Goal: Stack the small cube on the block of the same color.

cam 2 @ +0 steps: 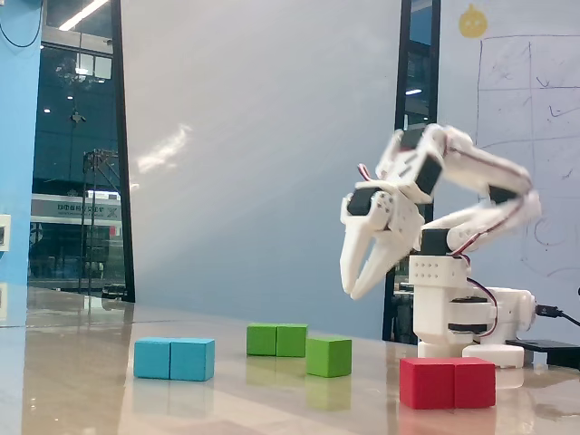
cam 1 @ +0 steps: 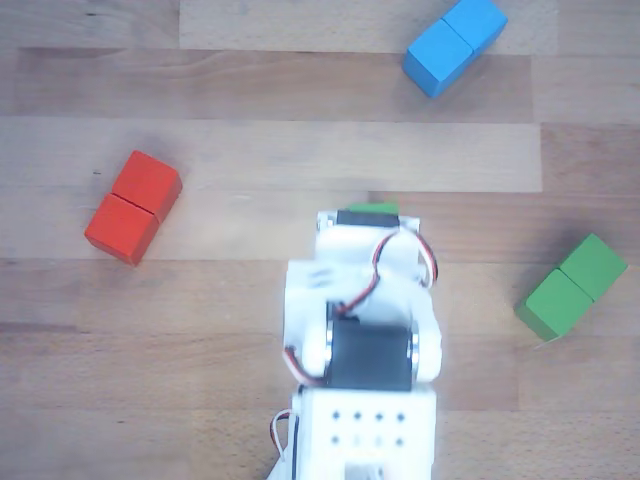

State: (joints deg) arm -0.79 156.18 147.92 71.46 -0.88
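The small green cube (cam 2: 328, 355) stands on the table in the fixed view, just right of the elongated green block (cam 2: 277, 340) and closer to the camera. My gripper (cam 2: 361, 283) hangs in the air above and to the right of the cube. It points down, its jaws are shut and it holds nothing. In the other view the arm covers most of the cube (cam 1: 368, 208), so only a green sliver shows at the arm's far end. There the green block (cam 1: 573, 285) lies at the right, apart from the arm.
A blue two-cube block (cam 1: 455, 44) lies at the top right and a red two-cube block (cam 1: 133, 206) at the left. In the fixed view the blue block (cam 2: 174, 358) is at the left and the red block (cam 2: 448, 381) is in front of the arm's base (cam 2: 458, 317).
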